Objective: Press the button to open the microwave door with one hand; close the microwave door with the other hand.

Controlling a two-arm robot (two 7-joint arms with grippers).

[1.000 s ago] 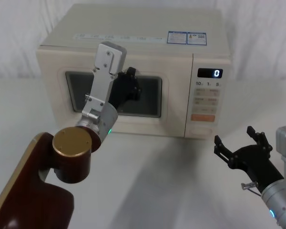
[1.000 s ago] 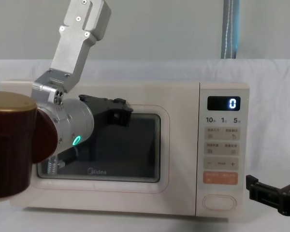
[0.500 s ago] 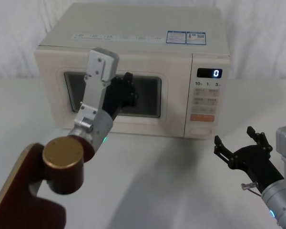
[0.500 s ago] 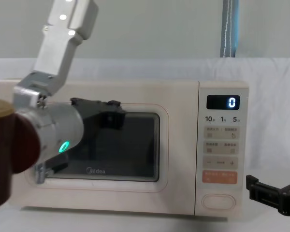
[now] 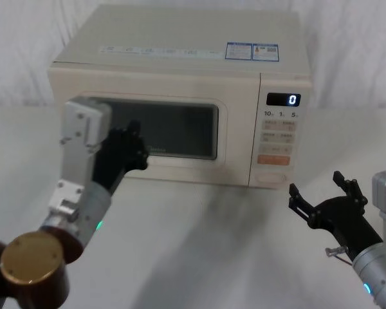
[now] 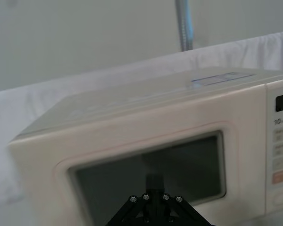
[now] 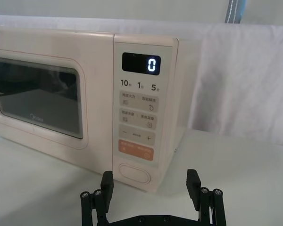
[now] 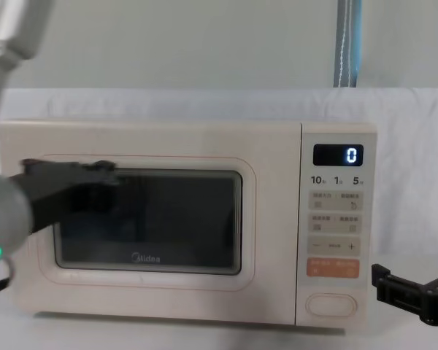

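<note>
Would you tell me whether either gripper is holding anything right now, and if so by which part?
Nothing is held. The right gripper hangs open in front of the microwave, empty. The left gripper is near the door, gripping nothing.

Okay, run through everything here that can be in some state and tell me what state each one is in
microwave door: shut, flush with the front.
display: lit, showing 0.
button: untouched, nothing on it.
left gripper: in front of the door window's left part.
right gripper: open, holding nothing, hanging short of the button.
</note>
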